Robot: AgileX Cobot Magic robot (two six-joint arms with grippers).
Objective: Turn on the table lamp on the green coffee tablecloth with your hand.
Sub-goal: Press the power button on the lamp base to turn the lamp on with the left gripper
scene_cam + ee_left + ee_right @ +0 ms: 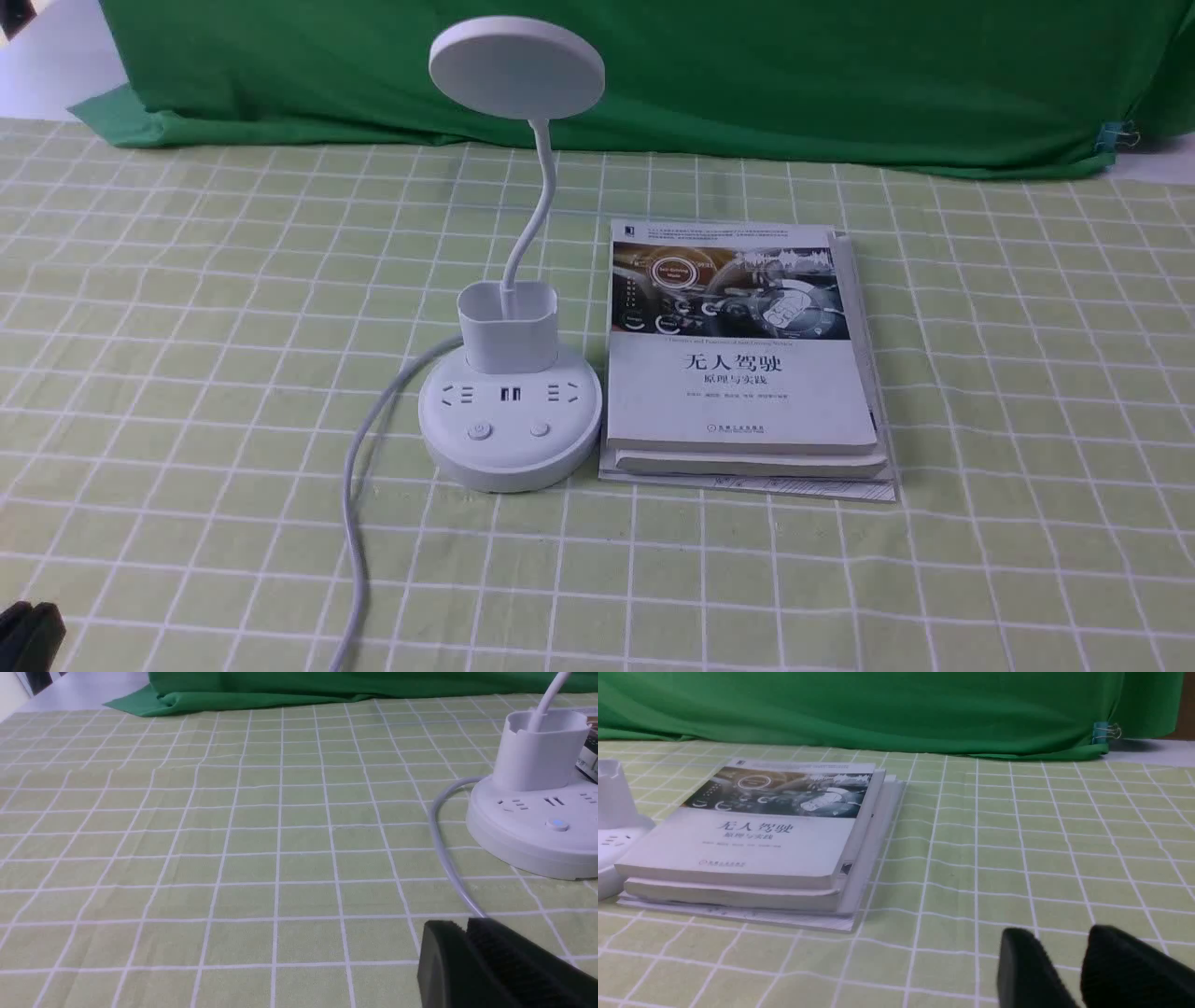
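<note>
We see plain dark green backdrop cloth (pixel 794 84) draped across rear, lower edge bunched in folds. Teal binder clip (pixel 1117 136) pinches its right end. Pale bare surface (pixel 56 65) behind at far left. Light even, shadows soft.

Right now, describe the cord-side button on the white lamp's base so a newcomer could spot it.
On the pale yellow-green checked tablecloth, find the white disc-headed table lamp, standing left of the stacked books. Its round base carries two small round buttons at the front; the cord-side button is the left one, nearer the white cord and farther from the books.
</note>
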